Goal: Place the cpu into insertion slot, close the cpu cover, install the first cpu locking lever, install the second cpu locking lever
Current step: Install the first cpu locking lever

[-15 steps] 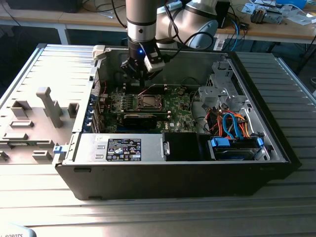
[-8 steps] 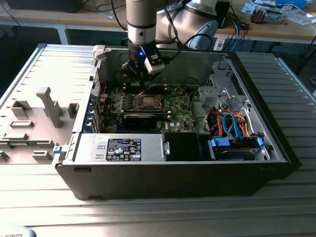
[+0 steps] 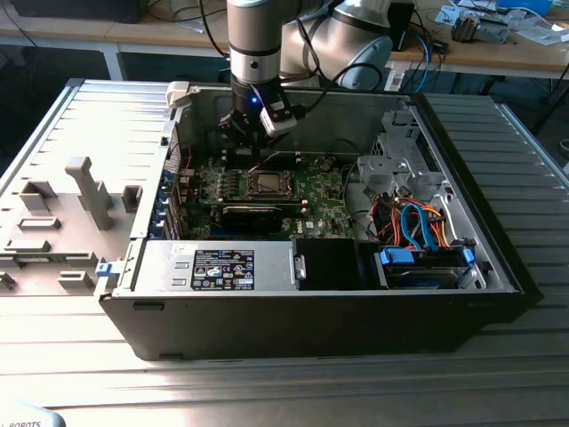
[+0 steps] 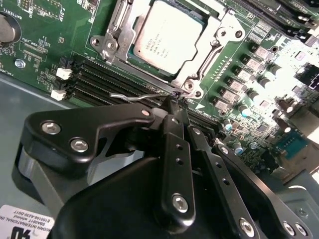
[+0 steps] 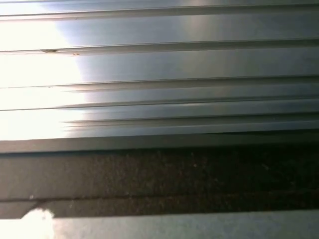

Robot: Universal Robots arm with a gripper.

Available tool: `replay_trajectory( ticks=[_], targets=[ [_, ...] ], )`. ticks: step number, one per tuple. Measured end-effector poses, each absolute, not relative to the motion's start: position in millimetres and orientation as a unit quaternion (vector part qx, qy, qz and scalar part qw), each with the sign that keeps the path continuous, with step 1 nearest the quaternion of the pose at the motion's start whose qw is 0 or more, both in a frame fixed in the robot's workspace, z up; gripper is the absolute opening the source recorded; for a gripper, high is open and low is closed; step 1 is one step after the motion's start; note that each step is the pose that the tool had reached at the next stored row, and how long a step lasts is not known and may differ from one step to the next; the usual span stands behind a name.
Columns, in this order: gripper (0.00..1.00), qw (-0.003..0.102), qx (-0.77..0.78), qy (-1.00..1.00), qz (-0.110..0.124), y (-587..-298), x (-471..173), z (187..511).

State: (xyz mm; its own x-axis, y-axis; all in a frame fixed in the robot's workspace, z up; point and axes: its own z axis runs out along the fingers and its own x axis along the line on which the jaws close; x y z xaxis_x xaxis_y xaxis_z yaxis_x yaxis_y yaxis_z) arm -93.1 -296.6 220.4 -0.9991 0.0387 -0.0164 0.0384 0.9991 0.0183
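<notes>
My black metal gripper (image 4: 175,102) hangs just above the green circuit board (image 4: 45,45), its fingers pressed together on the thin silvery wire locking lever (image 4: 142,96) that runs along the black memory slots (image 4: 107,79). The small square cpu with its dull silver-grey top (image 4: 167,37) sits in the silvery-rimmed insertion slot (image 3: 267,183), with the thin metal cpu cover frame (image 4: 212,42) down around it (the chip's top shows through the cut-out). The board lies inside the open black computer case (image 3: 311,320).
</notes>
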Motion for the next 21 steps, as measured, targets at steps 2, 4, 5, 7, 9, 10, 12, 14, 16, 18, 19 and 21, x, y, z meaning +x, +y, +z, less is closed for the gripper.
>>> replay_trajectory(
  ticks=[2, 4, 5, 7, 9, 10, 12, 14, 16, 18, 19, 21],
  targets=[
    [0.11, 0.008, 0.019, 1.0, 0.009, -297, -93, 219],
    [0.11, 0.008, 0.018, 1.0, 0.009, -297, -92, 219],
    [0.11, 0.008, 0.018, 1.0, 0.009, -297, -90, 218],
    [0.11, 0.008, 0.018, 1.0, 0.009, -297, -87, 217],
    [0.11, 0.008, 0.018, 1.0, 0.009, -297, -85, 216],
    [0.11, 0.008, 0.018, 1.0, 0.009, -297, -83, 216],
    [0.11, 0.008, 0.018, 1.0, 0.009, -297, -81, 215],
    [0.11, 0.008, 0.018, 1.0, 0.009, -297, -79, 214],
    [0.11, 0.008, 0.018, 1.0, 0.009, -297, -76, 213],
    [0.11, 0.008, 0.018, 1.0, 0.009, -297, -74, 211],
    [0.11, 0.008, 0.018, 1.0, 0.009, -297, -73, 211],
    [0.11, 0.008, 0.018, 1.0, 0.009, -297, -69, 209]
  ],
)
